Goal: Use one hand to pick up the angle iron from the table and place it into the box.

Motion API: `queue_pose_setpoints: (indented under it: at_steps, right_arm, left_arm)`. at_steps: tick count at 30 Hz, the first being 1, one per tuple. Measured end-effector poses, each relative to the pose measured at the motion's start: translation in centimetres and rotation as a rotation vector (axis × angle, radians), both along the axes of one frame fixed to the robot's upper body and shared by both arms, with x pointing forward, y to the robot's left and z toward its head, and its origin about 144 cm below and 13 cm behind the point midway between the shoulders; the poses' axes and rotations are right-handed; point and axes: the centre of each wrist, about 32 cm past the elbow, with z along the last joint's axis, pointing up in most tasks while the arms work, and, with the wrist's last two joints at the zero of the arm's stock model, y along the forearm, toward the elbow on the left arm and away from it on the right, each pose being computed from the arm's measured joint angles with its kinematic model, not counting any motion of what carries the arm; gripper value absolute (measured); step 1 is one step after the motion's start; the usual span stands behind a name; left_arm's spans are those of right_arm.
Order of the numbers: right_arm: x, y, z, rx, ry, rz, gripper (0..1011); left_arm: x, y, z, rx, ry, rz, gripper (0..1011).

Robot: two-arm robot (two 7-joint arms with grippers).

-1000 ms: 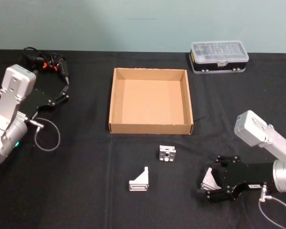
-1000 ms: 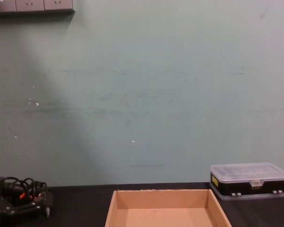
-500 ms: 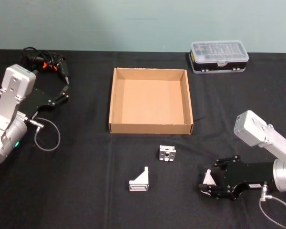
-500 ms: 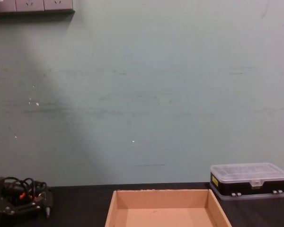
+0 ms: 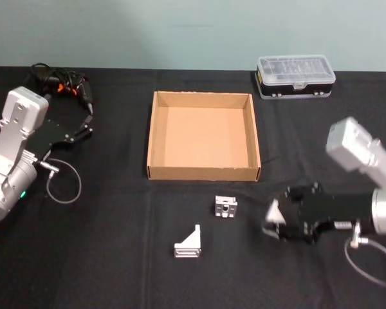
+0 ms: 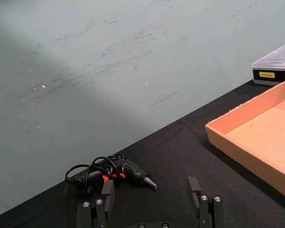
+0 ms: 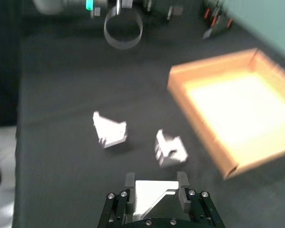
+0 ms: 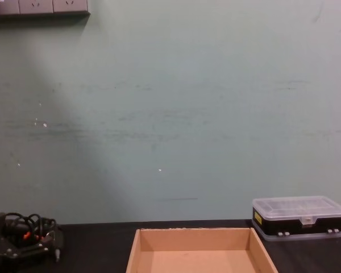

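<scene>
Head: right gripper [image 5: 278,221] at 5 o'clock of the box [image 5: 202,172], fingers clamped on the angle iron [image 5: 273,212]. Iron is outside the box. Triangular bracket [image 5: 188,244] and blocky bracket [image 5: 225,206] lie on the table [image 5: 116,257] at 6 o'clock of the box, apart from each other. Left gripper [image 5: 90,120] parked at 9 o'clock, near the corded tool [image 5: 61,85]. Clear-lid case [image 5: 296,76] at 1 o'clock.

Left wrist: left fingers [image 6: 194,187] apart, nothing between them; corded tool just beyond.

Right wrist: fingers [image 7: 182,180] tight on either side of the angle iron [image 7: 152,192]; both brackets and the box lie beyond it.

Chest: box [image 8: 196,234] centre, case at 3 o'clock, tool at 9 o'clock.
</scene>
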Motion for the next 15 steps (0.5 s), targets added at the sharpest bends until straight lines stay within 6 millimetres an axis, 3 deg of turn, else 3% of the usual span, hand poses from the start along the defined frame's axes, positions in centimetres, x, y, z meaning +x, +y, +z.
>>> queue_pose_setpoints:
  at_steps: [6,15]
  right_arm:
    - [1.6,0.3,2.1,0.084,-0.112,-0.025,534]
    - [5.4,1.7,2.9,0.112,-0.251,-0.094,534]
  left_arm:
    - [0.0,0.0,0.0,0.000,0.000,0.000,1000]
    - [0.0,0.0,0.0,0.000,0.000,0.000,1000]
